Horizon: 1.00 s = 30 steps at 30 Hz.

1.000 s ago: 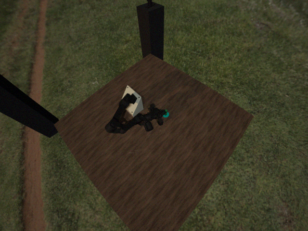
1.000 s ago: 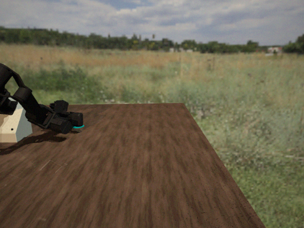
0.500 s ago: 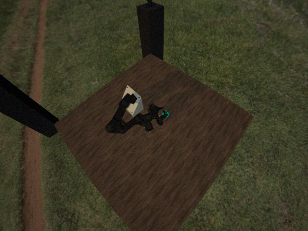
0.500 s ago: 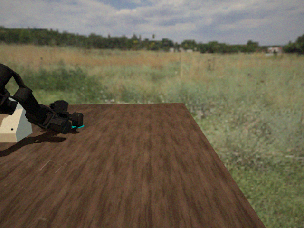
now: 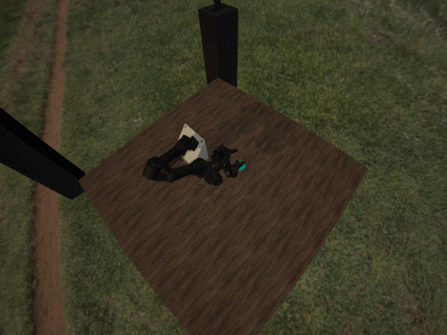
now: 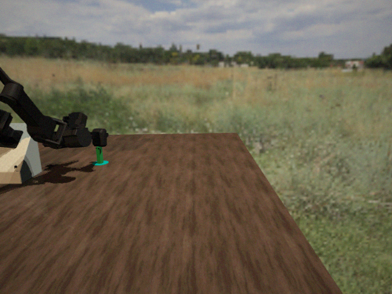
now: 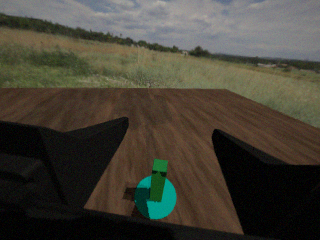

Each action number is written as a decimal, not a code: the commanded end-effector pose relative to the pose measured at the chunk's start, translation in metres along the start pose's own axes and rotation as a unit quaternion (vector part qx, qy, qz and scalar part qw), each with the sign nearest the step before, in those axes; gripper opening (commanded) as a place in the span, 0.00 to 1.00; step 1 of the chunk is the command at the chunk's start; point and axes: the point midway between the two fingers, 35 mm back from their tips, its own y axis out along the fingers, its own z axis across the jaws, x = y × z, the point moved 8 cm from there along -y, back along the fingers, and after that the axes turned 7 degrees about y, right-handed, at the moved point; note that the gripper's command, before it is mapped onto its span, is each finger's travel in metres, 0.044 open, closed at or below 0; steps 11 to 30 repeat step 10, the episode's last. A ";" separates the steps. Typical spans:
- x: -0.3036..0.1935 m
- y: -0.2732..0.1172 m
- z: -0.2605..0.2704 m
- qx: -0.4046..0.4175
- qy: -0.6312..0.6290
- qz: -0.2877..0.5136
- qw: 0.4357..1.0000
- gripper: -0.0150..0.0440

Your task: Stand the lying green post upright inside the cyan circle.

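The green post (image 5: 240,160) (image 6: 99,155) (image 7: 157,191) stands upright on the cyan circle (image 5: 242,167) (image 6: 105,162) (image 7: 169,201). In the wrist view its foot is within the circle, near its middle, with cyan showing all around it. My gripper (image 5: 239,156) (image 6: 106,135) (image 7: 170,127) is open wide and empty. In the wrist view its fingers stand to the left and right of the post, well apart from it. In the exterior view the gripper is at about the height of the post's top and hides that top.
The arm's pale base block (image 5: 188,134) (image 6: 30,155) stands behind the gripper on the brown wooden table (image 5: 230,245) (image 6: 190,215) (image 7: 150,107). Dark pillars (image 5: 218,43) (image 5: 35,158) stand beyond the table's edges. The arm's shadow falls on the table near the circle.
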 end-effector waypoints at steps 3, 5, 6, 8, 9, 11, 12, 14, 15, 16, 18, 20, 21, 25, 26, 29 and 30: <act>0.026 -0.004 0.008 -0.003 0.001 -0.004 1.000 0.93; 0.027 -0.004 0.009 -0.003 0.001 -0.005 1.000 0.93; 0.027 -0.003 0.008 0.000 0.005 -0.001 1.000 0.93; 0.029 0.007 0.004 0.024 0.032 0.035 0.999 0.93; 0.032 0.014 0.002 0.040 0.051 0.063 0.996 0.93; 0.034 0.021 0.000 0.055 0.069 0.093 0.992 0.93; 0.034 0.021 0.000 0.055 0.069 0.093 0.992 0.93; 0.034 0.021 0.000 0.055 0.069 0.093 0.992 0.93; 0.034 0.021 0.000 0.055 0.069 0.093 0.992 0.93; 0.034 0.021 0.000 0.055 0.069 0.093 0.992 0.93; 0.034 0.021 0.000 0.055 0.069 0.093 0.992 0.93; 0.034 0.021 0.000 0.055 0.069 0.093 0.992 0.93; 0.034 0.021 0.000 0.055 0.069 0.093 0.992 0.93; 0.034 0.021 0.000 0.055 0.069 0.093 0.992 0.93; 0.034 0.021 0.000 0.055 0.069 0.093 0.992 0.93; 0.034 0.021 0.000 0.055 0.069 0.093 0.992 0.93; 0.034 0.021 0.000 0.055 0.069 0.093 0.992 0.93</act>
